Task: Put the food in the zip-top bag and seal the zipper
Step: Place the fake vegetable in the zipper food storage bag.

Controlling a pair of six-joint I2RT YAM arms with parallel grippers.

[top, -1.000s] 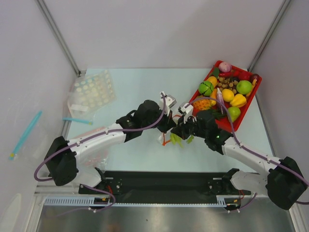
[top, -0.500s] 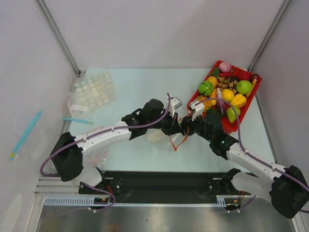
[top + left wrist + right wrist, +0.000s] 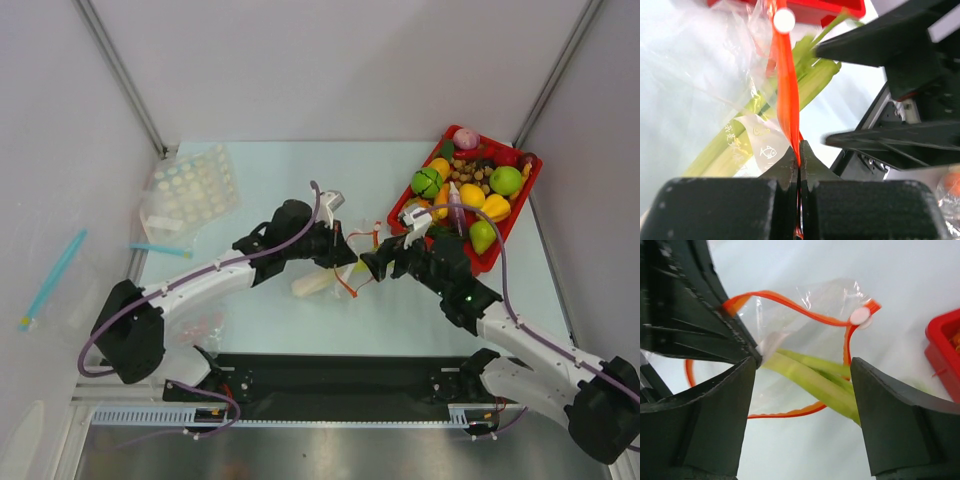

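The zip-top bag (image 3: 322,272) lies mid-table, with its red-orange zipper (image 3: 790,302) held up in a loop. My left gripper (image 3: 799,154) is shut on that zipper strip (image 3: 784,90). The leek (image 3: 314,284) lies inside the bag, white stalk toward the left; its green leaves (image 3: 815,382) reach out through the mouth. My right gripper (image 3: 802,390) stands open just off the mouth, its fingers (image 3: 895,425) on either side of the leaves and not touching them. In the top view it (image 3: 374,264) sits right beside the left gripper (image 3: 347,257). A green pear (image 3: 483,236) rests in the tray.
A red tray (image 3: 528,196) piled with toy produce stands at the back right, close behind my right arm. Other clear bags lie on the left: one bumpy (image 3: 190,190), one with a blue strip (image 3: 160,249), one pinkish (image 3: 203,322) near the left arm's base.
My right gripper has opened and let go of the bag's zipper edge; the leek lies in the bag. The left gripper has drawn the bag's mouth a little to the left, still shut on the zipper.
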